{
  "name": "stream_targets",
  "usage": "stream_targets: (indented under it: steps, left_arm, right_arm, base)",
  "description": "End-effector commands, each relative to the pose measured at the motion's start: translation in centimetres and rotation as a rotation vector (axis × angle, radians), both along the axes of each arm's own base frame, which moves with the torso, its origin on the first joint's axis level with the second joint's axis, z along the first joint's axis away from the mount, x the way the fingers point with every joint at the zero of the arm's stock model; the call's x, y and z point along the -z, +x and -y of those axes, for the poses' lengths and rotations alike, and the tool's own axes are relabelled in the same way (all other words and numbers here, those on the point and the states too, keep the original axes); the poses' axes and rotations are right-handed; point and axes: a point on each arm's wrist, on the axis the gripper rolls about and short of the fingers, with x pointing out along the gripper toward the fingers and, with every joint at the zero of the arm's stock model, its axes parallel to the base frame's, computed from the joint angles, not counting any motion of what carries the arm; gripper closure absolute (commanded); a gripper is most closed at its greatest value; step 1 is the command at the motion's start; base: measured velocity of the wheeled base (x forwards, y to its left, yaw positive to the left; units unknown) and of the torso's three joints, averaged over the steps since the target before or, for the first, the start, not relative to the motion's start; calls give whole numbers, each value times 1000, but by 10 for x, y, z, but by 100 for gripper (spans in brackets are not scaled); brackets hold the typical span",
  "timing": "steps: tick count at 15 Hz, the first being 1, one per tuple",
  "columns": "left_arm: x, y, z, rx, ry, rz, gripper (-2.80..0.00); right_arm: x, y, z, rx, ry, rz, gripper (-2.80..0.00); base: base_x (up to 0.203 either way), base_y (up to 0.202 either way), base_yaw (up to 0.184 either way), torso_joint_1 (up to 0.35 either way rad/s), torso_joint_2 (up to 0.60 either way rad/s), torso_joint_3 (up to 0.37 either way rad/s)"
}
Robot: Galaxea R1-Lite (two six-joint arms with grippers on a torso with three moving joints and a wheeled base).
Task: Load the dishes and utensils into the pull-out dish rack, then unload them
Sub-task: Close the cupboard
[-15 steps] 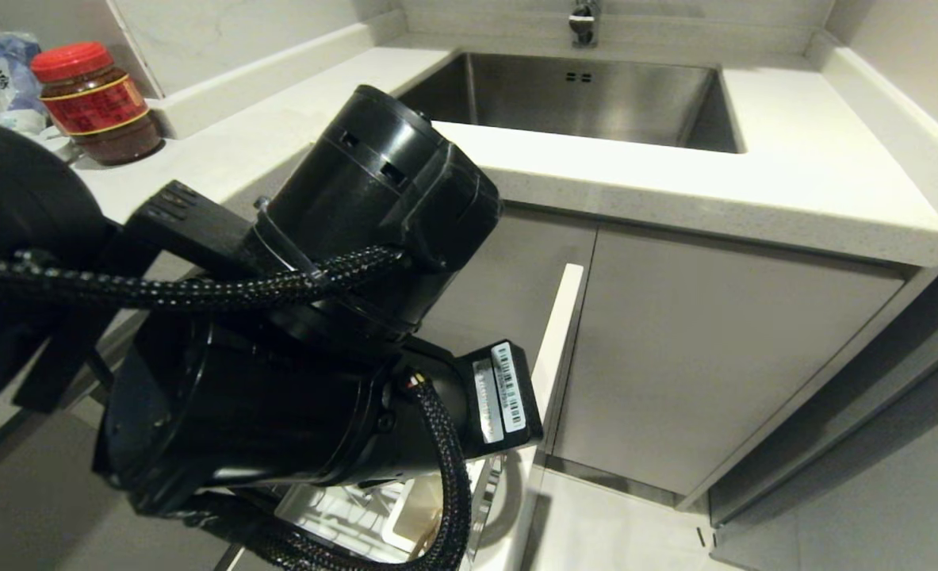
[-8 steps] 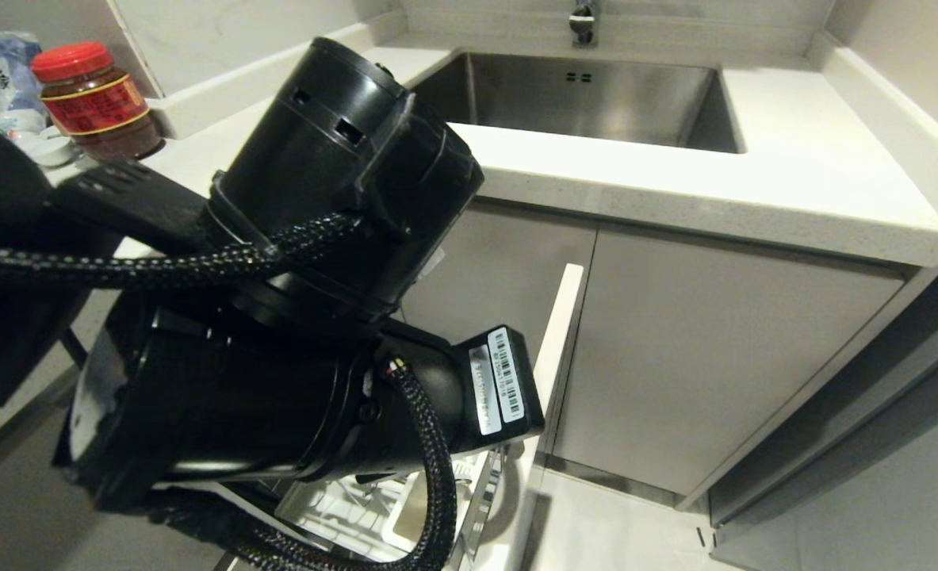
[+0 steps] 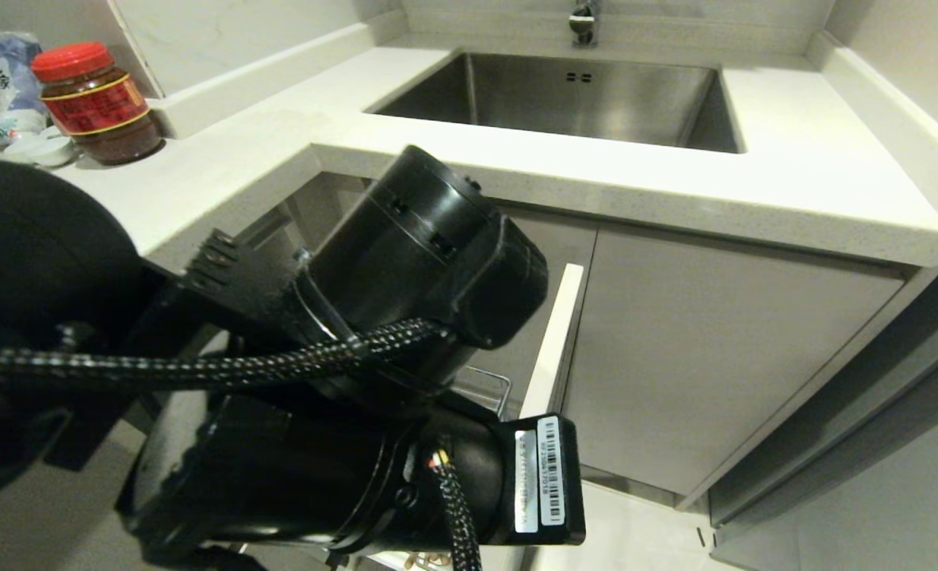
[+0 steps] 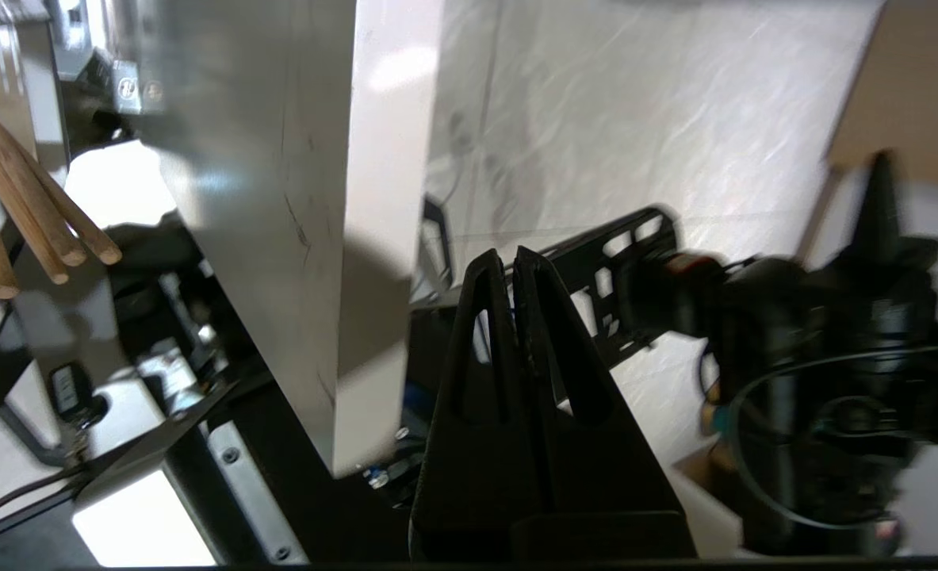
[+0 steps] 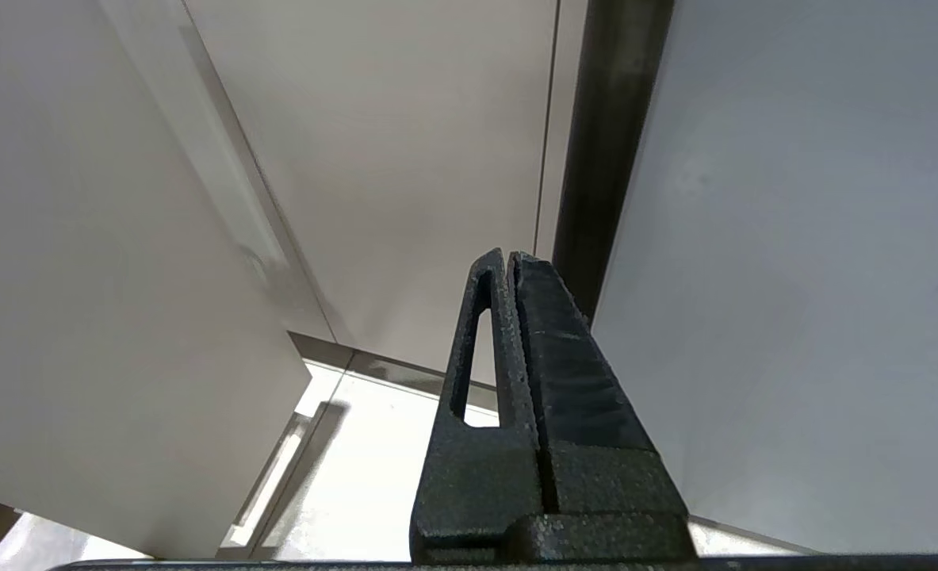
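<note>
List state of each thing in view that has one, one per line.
Left tool: shut, empty, beside the white front panel.
Right tool: shut, empty, parked by the cabinet doors.
Dish rack: pulled out, front panel standing clear of the cabinet.
Chopsticks: loose, not gripped, ends sticking out near the rack.
Red-lidded jar: closed, upright on the counter.
Sink: empty, dry.

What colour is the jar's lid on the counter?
Red; the jar's lid shows best in the head view.

The left hand [image 4: 514, 258], fingers pressed together, sits beside the white front panel [image 4: 381, 206], chopsticks [image 4: 17, 214] beyond.
</note>
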Motion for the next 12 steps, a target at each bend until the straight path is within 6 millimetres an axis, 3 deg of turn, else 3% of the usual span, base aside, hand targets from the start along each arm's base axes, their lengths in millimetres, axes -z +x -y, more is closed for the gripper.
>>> stream_targets:
  steps: [1, 5, 12]
  left_arm:
    - [21, 5, 12, 10, 74, -26, 0]
    - [28, 7, 12, 11, 142, 38, 0]
    - [24, 13, 1, -171, 303, 309, 0]
  right_arm:
    - [7, 2, 0, 0, 0, -24, 0]
    - [7, 2, 0, 0, 0, -24, 0]
    - [7, 2, 0, 0, 0, -25, 0]
  base:
    - [0, 0, 0, 0, 0, 0]
    - [0, 0, 0, 0, 0, 0]
    - [0, 0, 0, 0, 0, 0]
